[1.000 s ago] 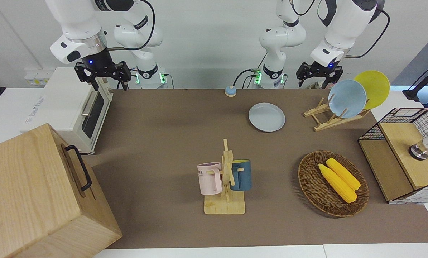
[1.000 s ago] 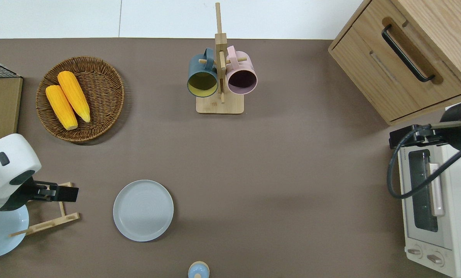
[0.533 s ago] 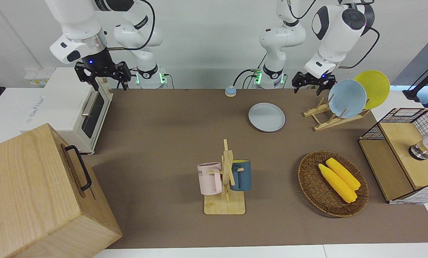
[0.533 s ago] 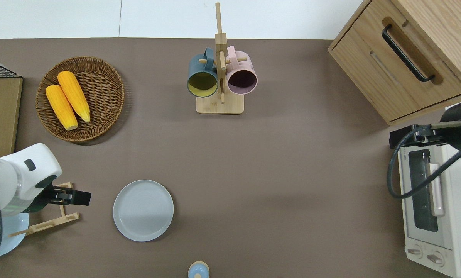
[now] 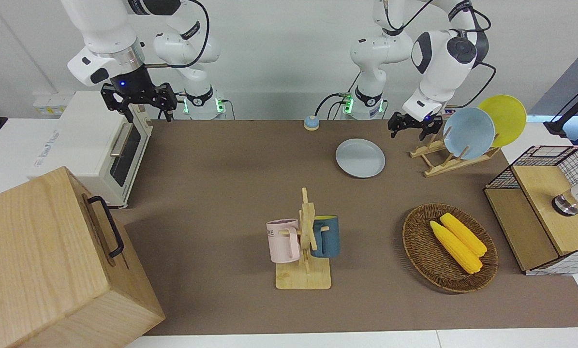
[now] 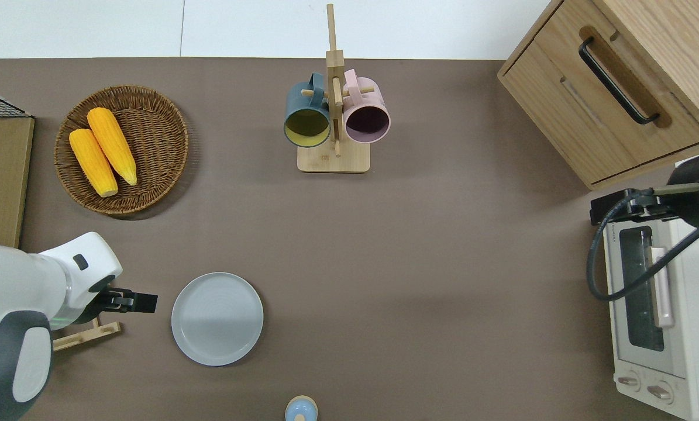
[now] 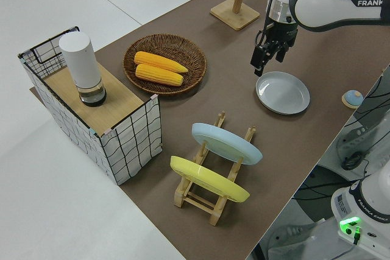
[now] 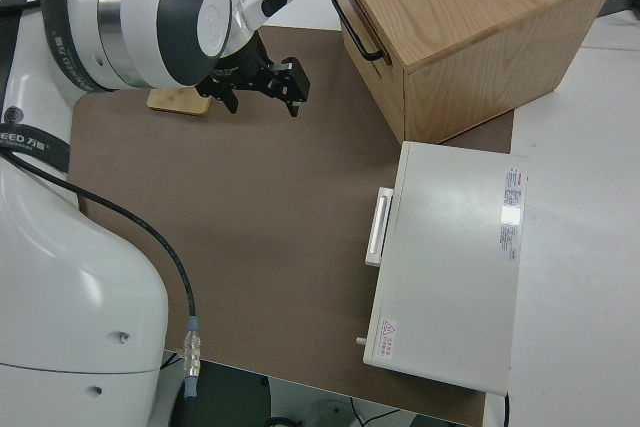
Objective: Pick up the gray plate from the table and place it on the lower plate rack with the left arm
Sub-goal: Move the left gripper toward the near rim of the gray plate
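Your left claw [image 6: 141, 302] is in the air over the bare desk [image 6: 419, 251], in the gap between the gray plate [image 6: 217, 318] and the low end of the plate rack [image 6: 86, 335]. Its fingers [image 7: 258, 66] point down and stand wide apart, with nothing between them; the claw holds nothing.

Just beside the claw, toward the right arm's end of the desk, the gray plate lies flat on the desk, not touched by the claw. On the opposite side of the claw, toward the left arm's end, the wooden rack stands with its lower slots free. In its higher slots a light blue plate [image 5: 468, 133] and a yellow plate [image 5: 505, 117] lean on their edges, the blue one closer to the claw.

Farther from the robots than the claw you see a woven basket [image 6: 156, 161] with two corn cobs [image 6: 103, 151] in it. Well away from the claw, at the middle of the desk, a mug stand [image 6: 333, 117] carries a dark blue mug [image 6: 306, 114] and a pink mug [image 6: 367, 115].

Your right arm is parked, and its claw [image 5: 141, 107] looks open.
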